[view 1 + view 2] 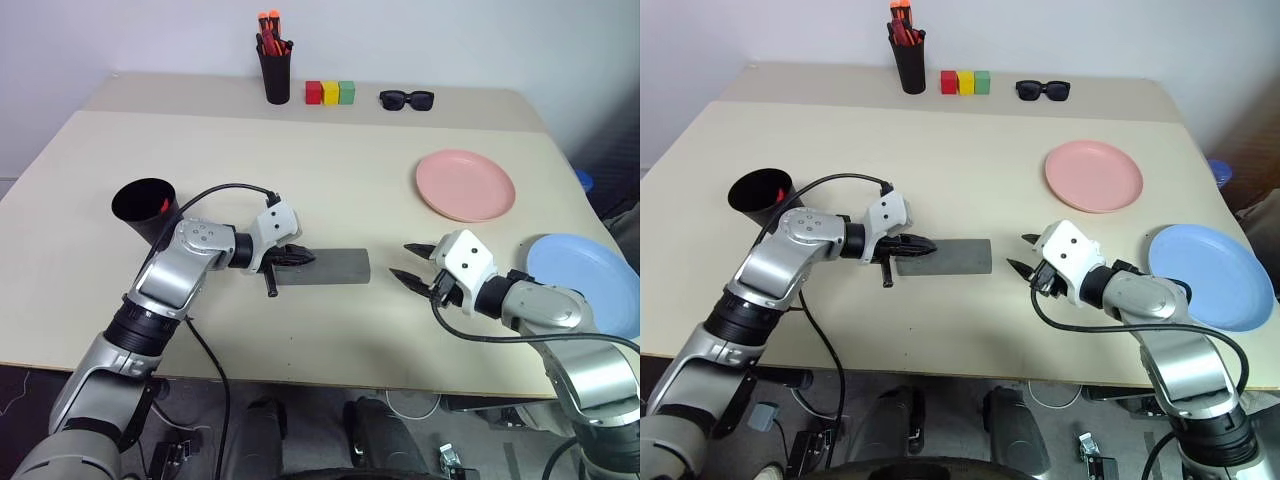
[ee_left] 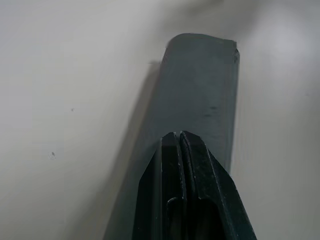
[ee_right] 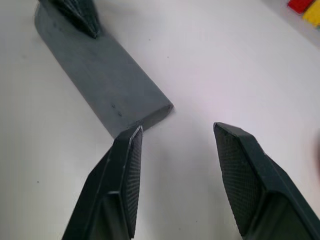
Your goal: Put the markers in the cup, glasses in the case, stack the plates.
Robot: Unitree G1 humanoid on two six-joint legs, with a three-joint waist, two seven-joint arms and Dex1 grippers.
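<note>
- Two arms reach in over the pale table (image 1: pixel 330 180) from the near edge, one from each side of the grey case (image 1: pixel 335 267).
- That case lies closed and flat near the middle of the front half of the table, its long side running left to right.
- Over its left end sits the left gripper (image 1: pixel 300 256), fingers pressed together with nothing between them; the tips are at the lid, though I cannot tell whether they actually touch it. The left wrist view shows the two black fingers (image 2: pixel 192 165) tight against each other over the grey lid.
- Just off the case's right end is the right gripper (image 1: pixel 413 260), its two fingers spread apart and empty, pointing toward the case. In the right wrist view, one fingertip (image 3: pixel 131 150) lies just in front of the case's corner.
- At the left side stands the wide black cup (image 1: pixel 145 205), partly behind the left arm. Something red (image 1: pixel 164 206) shows inside its rim; the markers I cannot make out any further than that.
- On the right side rests the pink plate (image 1: pixel 466 184), and nearer the front right corner the blue plate (image 1: pixel 588 280), partly covered by the right arm. They lie apart, not stacked.
- Along the back edge are a narrow black pot (image 1: pixel 276 75) of orange-capped markers, three small blocks (image 1: pixel 330 93) in red, yellow and green, and black sunglasses (image 1: pixel 407 99).
</note>
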